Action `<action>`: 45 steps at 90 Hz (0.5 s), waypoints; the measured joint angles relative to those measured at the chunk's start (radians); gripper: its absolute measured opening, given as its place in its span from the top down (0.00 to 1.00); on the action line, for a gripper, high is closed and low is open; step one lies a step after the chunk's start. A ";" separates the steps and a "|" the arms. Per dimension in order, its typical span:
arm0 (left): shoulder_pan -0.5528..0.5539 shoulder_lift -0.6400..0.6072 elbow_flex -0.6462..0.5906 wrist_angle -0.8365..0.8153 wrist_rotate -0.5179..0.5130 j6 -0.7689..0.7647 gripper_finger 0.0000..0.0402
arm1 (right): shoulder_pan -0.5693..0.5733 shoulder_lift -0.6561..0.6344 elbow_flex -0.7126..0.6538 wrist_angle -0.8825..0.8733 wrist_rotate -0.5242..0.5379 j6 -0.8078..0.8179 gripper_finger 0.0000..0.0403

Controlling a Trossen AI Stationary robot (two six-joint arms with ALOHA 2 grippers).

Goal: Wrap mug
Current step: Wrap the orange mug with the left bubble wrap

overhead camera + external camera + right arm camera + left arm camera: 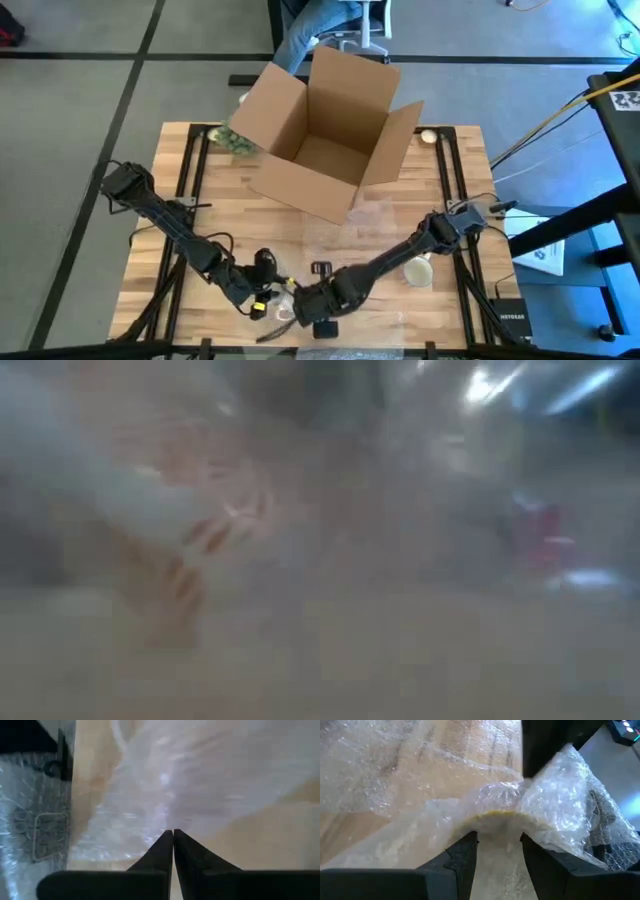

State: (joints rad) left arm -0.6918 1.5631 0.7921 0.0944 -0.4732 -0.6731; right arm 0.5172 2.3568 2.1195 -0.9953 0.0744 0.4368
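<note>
Both grippers meet at the table's near edge, on a sheet of bubble wrap. The left gripper has its 2 fingers spread around a wrapped lump showing a yellowish rim, hard to identify. The right gripper is pressed together, pinching the wrap. A mug lies near the right arm. The low view is fogged by plastic. A cardboard box stands open at the far side.

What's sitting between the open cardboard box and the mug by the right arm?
In the high view, only clear bubble wrap on the wooden tabletop lies between the open brown cardboard box and the pale ceramic mug, apart from the right arm crossing beside the mug.
</note>
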 joint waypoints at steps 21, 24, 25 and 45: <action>0.000 0.000 0.001 0.006 0.020 0.008 0.65 | -0.013 -0.003 -0.134 0.217 0.040 0.036 1.00; 0.000 -0.001 0.001 0.006 0.020 0.006 0.65 | -0.013 -0.003 -0.154 0.240 0.049 0.041 1.00; 0.000 -0.001 0.001 0.006 0.020 0.005 0.65 | -0.014 -0.003 -0.160 0.248 0.054 0.043 1.00; 0.002 -0.002 0.001 0.004 0.015 0.005 0.65 | -0.037 -0.003 -0.203 0.302 0.134 0.054 1.00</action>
State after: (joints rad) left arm -0.6903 1.5616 0.7930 0.0985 -0.4585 -0.6685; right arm 0.4805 2.3539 1.9166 -0.6933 0.2080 0.4906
